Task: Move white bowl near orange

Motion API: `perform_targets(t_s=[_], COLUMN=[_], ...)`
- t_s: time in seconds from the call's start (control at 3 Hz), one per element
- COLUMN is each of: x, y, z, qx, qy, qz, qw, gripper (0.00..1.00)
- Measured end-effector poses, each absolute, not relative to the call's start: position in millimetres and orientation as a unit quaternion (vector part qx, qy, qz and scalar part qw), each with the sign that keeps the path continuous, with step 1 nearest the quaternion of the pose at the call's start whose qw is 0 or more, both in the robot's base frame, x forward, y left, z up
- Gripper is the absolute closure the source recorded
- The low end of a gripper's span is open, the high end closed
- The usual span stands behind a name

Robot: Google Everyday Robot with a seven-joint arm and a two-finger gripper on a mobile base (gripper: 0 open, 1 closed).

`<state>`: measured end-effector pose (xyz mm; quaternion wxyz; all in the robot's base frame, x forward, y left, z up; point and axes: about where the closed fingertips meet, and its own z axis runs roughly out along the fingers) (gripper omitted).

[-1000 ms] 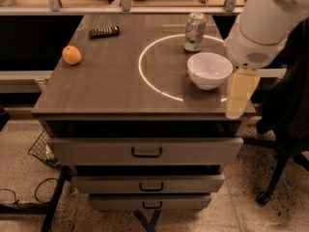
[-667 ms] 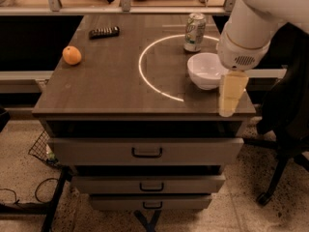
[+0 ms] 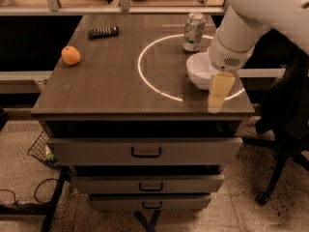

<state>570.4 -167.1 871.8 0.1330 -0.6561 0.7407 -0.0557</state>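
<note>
The white bowl point(image 3: 199, 71) stands on the right side of the brown tabletop point(image 3: 111, 81), partly hidden by my arm. The orange point(image 3: 70, 55) lies near the table's left edge, far from the bowl. My gripper point(image 3: 218, 93) hangs from the white arm at the bowl's near right rim, its pale fingers pointing down over the table's front right part. I cannot see if it touches the bowl.
A green-and-white soda can point(image 3: 193, 31) stands just behind the bowl. A black remote point(image 3: 103, 32) lies at the back left. A bright ring of light point(image 3: 145, 76) marks the tabletop. Drawers sit below; a black chair point(image 3: 285, 124) stands to the right.
My arm and gripper have moved left and inward, from beside the table's right edge to the bowl's near right rim. The bowl, orange and can have stayed put.
</note>
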Motion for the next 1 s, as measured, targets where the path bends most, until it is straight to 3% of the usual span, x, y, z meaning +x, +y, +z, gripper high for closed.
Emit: perform_targets(t_s=[0.33,1.0], x=[579,584], y=[-163,-156], z=[853,838], qx=[-0.655,-0.654], qy=[0.743,0.745], qz=[-0.030,-0.004], qw=[0.135,0.131], gripper=[0.16,0.63])
